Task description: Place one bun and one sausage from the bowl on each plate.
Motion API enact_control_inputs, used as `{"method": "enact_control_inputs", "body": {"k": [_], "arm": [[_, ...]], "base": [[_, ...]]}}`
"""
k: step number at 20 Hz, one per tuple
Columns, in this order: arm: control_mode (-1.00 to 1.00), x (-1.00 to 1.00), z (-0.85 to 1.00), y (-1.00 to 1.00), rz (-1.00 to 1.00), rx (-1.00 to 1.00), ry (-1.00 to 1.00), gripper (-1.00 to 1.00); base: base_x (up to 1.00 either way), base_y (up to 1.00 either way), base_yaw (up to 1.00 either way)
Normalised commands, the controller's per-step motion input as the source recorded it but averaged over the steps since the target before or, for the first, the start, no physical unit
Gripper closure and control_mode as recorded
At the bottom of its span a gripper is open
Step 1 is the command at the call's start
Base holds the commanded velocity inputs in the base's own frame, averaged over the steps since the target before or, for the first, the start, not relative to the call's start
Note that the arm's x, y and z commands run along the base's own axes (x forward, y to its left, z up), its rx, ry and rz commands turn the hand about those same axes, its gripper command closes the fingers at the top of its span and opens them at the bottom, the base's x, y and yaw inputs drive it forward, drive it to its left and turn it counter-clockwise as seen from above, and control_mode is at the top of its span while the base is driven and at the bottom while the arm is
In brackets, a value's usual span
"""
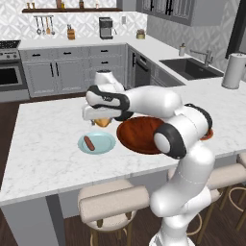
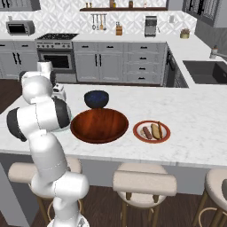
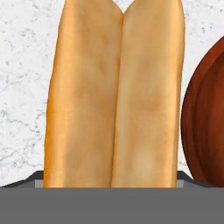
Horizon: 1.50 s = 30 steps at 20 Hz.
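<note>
From the left base view, the white arm reaches over the marble surface point(image 1: 43, 144) and its hand point(image 1: 99, 120) hangs just past the blue plate point(image 1: 96, 143), close to the edge of the big wooden bowl point(image 1: 139, 134). A bit of golden bun point(image 1: 102, 122) peeks out under the hand. The blue plate has one sausage point(image 1: 89, 142) lying on it, and no bun is on that plate yet. The bowl sits just beside the blue plate, and part of it is hidden by the arm. A roll of paper towel point(image 1: 234, 70) stands far off near the sink point(image 1: 192, 68). From the right base view, the wooden bowl point(image 2: 99, 125) looks bare inside. A smaller dark blue bowl point(image 2: 96, 98) sits just behind it. On the other side of the wooden bowl is the white plate point(image 2: 151, 131) with the red-brown rim, and it has a bun point(image 2: 156, 130) and a sausage point(image 2: 146, 132) lying side by side. The arm covers the blue plate here. From the hand view, the bun point(image 3: 116, 96) is very close and long, split down the middle, and it sits between the wide-apart fingers, so the hand has hold of the bun. Behind it is the marble surface point(image 3: 22, 87), and the rim of the wooden bowl point(image 3: 205, 113) shows at one side.
</note>
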Motion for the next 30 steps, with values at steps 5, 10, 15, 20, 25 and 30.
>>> {"method": "enact_control_inputs", "body": {"k": [5,10,15,20,25,30], "arm": [[-1.00,0.13,-0.59,0.04,0.17,-0.19,0.19,1.00],[-1.00,0.20,-0.67,0.00,0.16,-0.05,-0.02,1.00],[-1.00,0.25,-0.45,0.00,0.15,0.00,-0.06,1.00],[-1.00,0.43,-0.53,-0.07,0.08,0.00,0.01,1.00],[-1.00,0.48,-0.20,-0.13,0.04,0.08,0.03,1.00],[-1.00,0.11,0.00,0.00,0.03,0.06,0.24,1.00]], "base": [[0.00,0.00,0.00],[0.00,0.00,0.00],[0.00,0.00,0.00],[0.00,0.00,0.00],[0.00,0.00,0.00],[0.00,0.00,0.00]]}}
